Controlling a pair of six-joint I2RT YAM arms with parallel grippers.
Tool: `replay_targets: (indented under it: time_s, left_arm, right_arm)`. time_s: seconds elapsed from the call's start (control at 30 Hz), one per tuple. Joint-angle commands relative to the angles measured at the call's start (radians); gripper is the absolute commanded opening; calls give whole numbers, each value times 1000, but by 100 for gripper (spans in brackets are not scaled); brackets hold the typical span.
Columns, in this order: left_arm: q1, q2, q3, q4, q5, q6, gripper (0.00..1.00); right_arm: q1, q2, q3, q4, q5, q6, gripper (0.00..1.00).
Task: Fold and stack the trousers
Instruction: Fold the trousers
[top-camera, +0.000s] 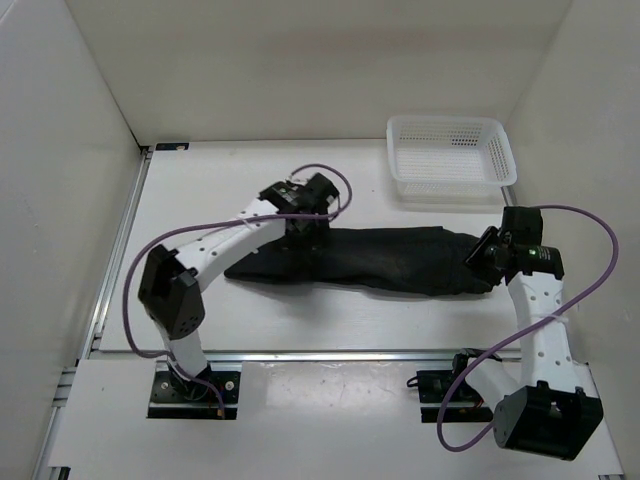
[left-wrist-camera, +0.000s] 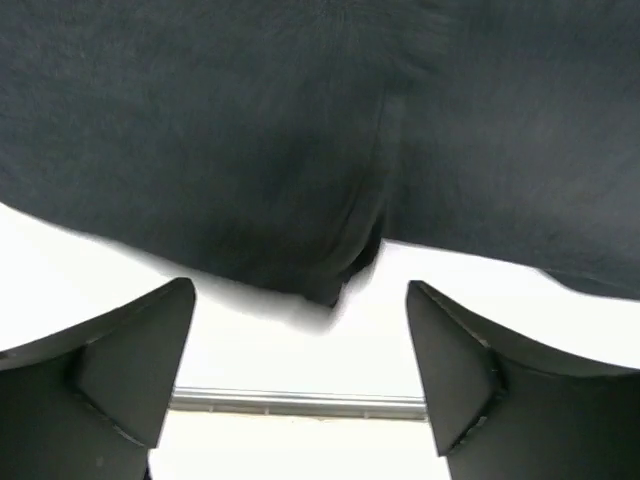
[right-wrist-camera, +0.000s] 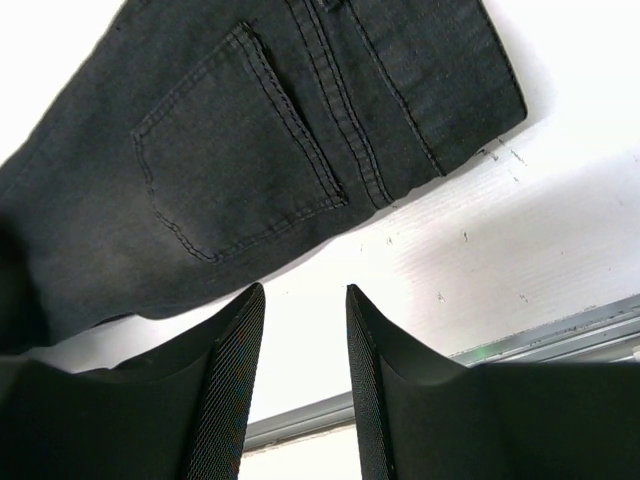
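Observation:
The black trousers (top-camera: 380, 258) lie flat across the middle of the table, legs to the left and waist to the right. My left gripper (top-camera: 305, 232) is raised over the lower leg part, open wide and empty; in the left wrist view (left-wrist-camera: 300, 300) its fingers stand on the near side of the cloth (left-wrist-camera: 300, 130). My right gripper (top-camera: 487, 255) is at the waist end, open with a narrow gap and empty. In the right wrist view (right-wrist-camera: 305, 300) the fingertips sit just off the cloth's near edge, below a back pocket (right-wrist-camera: 235, 150).
A white mesh basket (top-camera: 450, 185) stands at the back right, just beyond the waist end. A metal rail (top-camera: 330, 355) runs along the table's near edge. White walls close in the left, back and right sides.

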Motion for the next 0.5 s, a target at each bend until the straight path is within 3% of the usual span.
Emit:
replay_targets:
  time_s: [0.0, 0.1, 0.13, 0.17, 0.23, 0.27, 0.3, 0.33, 0.37, 0.47]
  left_arm:
    - [-50, 66, 48, -46, -24, -70, 100]
    - [-63, 99, 122, -83, -81, -51, 91]
    - [-63, 122, 140, -94, -91, -38, 72]
    - [-63, 135, 158, -94, -92, -12, 60]
    - [-63, 200, 223, -94, -92, 21, 44]
    - [-63, 227, 267, -94, -79, 37, 44]
    - [-63, 256, 290, -103, -79, 38, 51]
    - [-63, 325, 313, -103, -79, 54, 66]
    - [-63, 362, 364, -118, -70, 65, 90]
    - [-63, 493, 421, -174, -97, 80, 97]
  right_arm:
    - [-3, -21, -18, 28, -21, -5, 44]
    - [-3, -33, -38, 38, -48, 6, 44]
    - [-3, -33, -38, 38, -48, 15, 44]
    - [-3, -42, -38, 38, -48, 15, 44]
    - [-3, -52, -38, 38, -48, 15, 44]
    - [-3, -61, -38, 38, -48, 15, 44]
    - [-3, -70, -38, 29, -48, 15, 44]
    - [-3, -70, -38, 28, -48, 15, 45]
    - [-3, -70, -38, 28, -48, 15, 45]
    - [-3, -79, -38, 19, -48, 15, 45]
